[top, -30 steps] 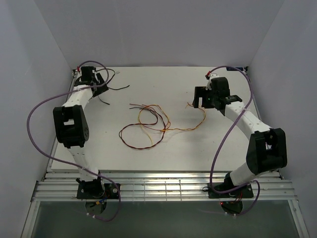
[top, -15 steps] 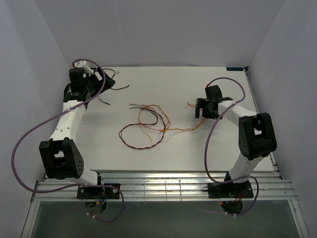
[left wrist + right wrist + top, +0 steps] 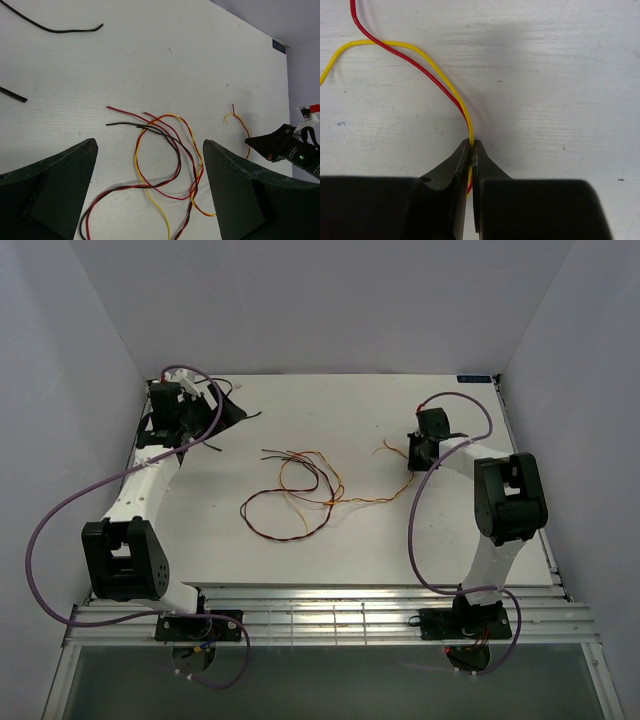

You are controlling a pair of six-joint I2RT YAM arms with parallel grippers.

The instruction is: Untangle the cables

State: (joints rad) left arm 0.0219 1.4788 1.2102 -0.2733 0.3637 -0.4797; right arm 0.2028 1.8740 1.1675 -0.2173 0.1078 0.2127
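Observation:
The cables lie in a loose tangle of red, yellow, black and dark red-brown loops mid-table, and show in the left wrist view as cables. A yellow and red pair runs right from the tangle to a free end. My right gripper is down at the table, shut on that pair; the right wrist view shows the yellow cable and the red cable entering the closed right gripper. My left gripper is open at the rear left, and in its wrist view the left gripper holds nothing.
A separate black wire lies at the rear left near the left gripper, with another black end beside it. White walls close in the table on three sides. Thick purple cables hang off both arms.
My right gripper came down to the table and shut on the yellow and red pair. The right arm folded in. The left arm's elbow rose, while its gripper stayed open at the rear left.

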